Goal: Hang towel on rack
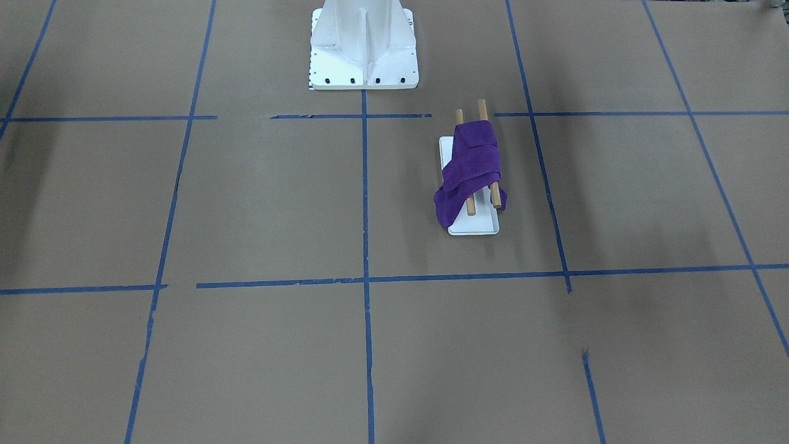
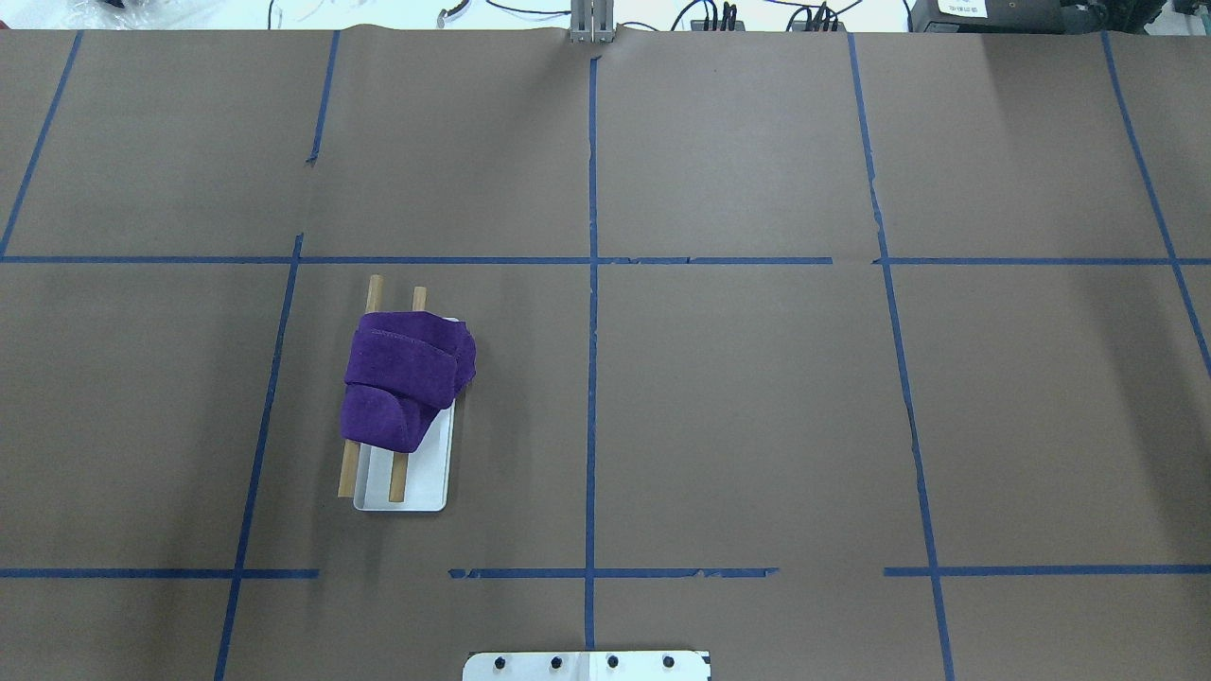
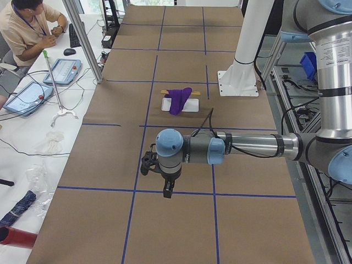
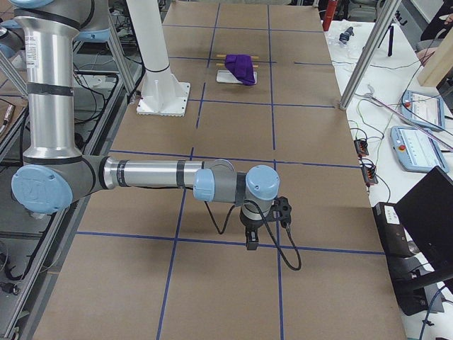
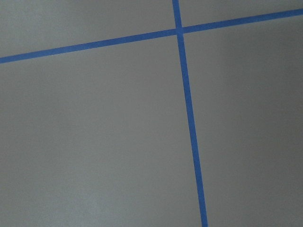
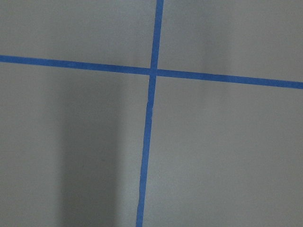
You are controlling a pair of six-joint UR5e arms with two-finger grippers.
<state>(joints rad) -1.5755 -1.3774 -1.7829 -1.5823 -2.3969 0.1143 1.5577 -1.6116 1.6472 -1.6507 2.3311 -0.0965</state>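
The table [image 2: 757, 426] is covered edge to edge with brown paper, marked into a grid of rectangles by blue tape lines [image 2: 592, 378]. Some of the lines have small gaps and torn ends. Light falls evenly from above and leaves soft, broad shadows on the paper. Along 1 long side runs a white bench [image 3: 22, 159] strewn with cables. On it lie 2 teach pendants [image 3: 62, 70], and an operator [image 3: 27, 25] in a beige shirt sits there. A slanted aluminium post [image 3: 83, 38] rises at the table's edge. A black screen [image 4: 428, 212] sits at the operator's end of the bench. A red cylinder [image 3: 16, 237] lies near crumpled plastic.
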